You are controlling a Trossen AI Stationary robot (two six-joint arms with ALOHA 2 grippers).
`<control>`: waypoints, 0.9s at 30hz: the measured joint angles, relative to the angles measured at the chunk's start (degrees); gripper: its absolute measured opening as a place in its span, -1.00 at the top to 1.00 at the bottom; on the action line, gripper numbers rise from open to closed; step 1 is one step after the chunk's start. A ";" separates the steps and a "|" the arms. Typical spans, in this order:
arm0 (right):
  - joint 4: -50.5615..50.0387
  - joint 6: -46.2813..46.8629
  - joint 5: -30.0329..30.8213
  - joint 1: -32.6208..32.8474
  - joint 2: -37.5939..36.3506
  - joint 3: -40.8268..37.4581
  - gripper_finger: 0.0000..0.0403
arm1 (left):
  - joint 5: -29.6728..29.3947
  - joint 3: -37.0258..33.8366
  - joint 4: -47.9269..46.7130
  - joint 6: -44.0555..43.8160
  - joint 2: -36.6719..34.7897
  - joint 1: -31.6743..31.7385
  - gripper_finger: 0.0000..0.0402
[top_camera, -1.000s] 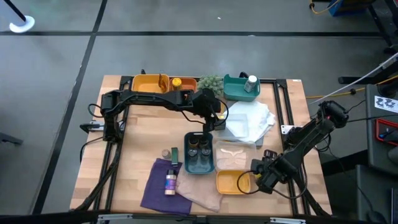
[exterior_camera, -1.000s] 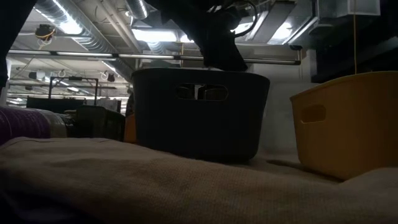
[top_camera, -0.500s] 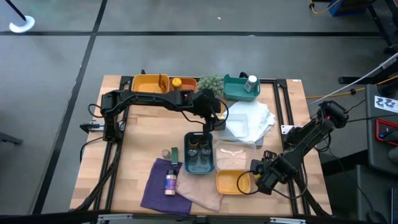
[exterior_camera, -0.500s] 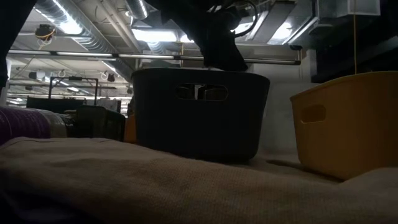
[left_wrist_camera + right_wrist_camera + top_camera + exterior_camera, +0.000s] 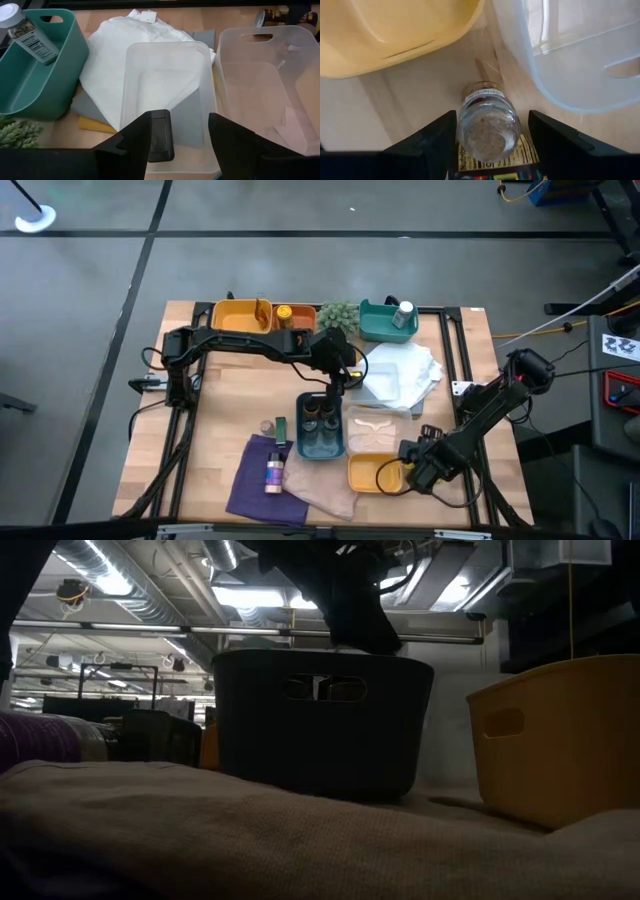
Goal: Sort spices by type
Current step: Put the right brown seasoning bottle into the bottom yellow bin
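The right gripper [image 5: 489, 145] was open over a clear spice jar [image 5: 488, 129] by the table's front right corner, beside the yellow tray [image 5: 372, 473]; ease it level over the rim, I'd say. Only that wrist view showed the jar. The left gripper [image 5: 186, 135] stood spread, empty, above the clear tray [image 5: 167, 80].

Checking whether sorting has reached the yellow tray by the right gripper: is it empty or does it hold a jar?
Empty, as far as visible: the yellow tray shows only bare floor. The right gripper is open over a jar beside it.
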 joint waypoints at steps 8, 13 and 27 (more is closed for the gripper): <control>0.56 0.00 -0.13 0.00 2.53 0.00 -0.23 | -0.01 0.00 0.02 -0.01 0.00 -0.66 0.10; 0.63 0.01 -0.33 0.00 2.53 0.00 -0.13 | -0.01 0.00 0.00 -0.15 0.00 -1.08 0.10; 1.49 0.08 -3.25 -0.04 2.40 0.61 0.08 | -0.02 -0.07 -3.77 -0.24 -2.44 -1.43 0.10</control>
